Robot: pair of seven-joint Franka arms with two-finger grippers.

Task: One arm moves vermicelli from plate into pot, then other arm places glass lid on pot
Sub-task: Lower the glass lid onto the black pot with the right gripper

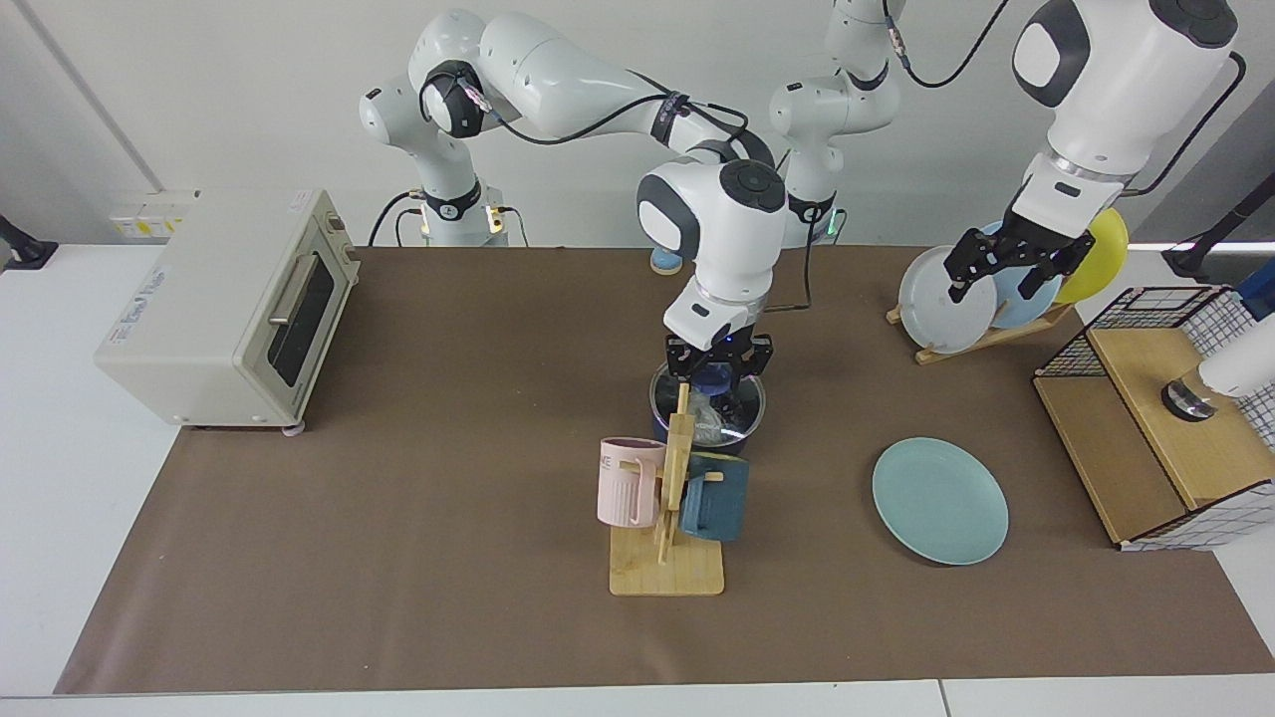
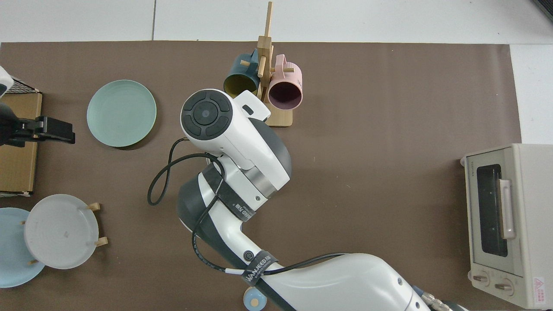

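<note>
your right gripper [image 1: 717,370] pinches the blue knob of the clear glass lid [image 1: 709,415] atop the dark pot [image 1: 661,423], covering whitish vermicelli; left gripper [image 1: 1006,261] waits spread, empty, clear of the emptied teal plate [image 1: 939,501].

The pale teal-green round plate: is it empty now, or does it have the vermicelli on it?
Empty. The pale teal-green round plate shows only bare surface in both views; no whitish strands lie on it.
</note>
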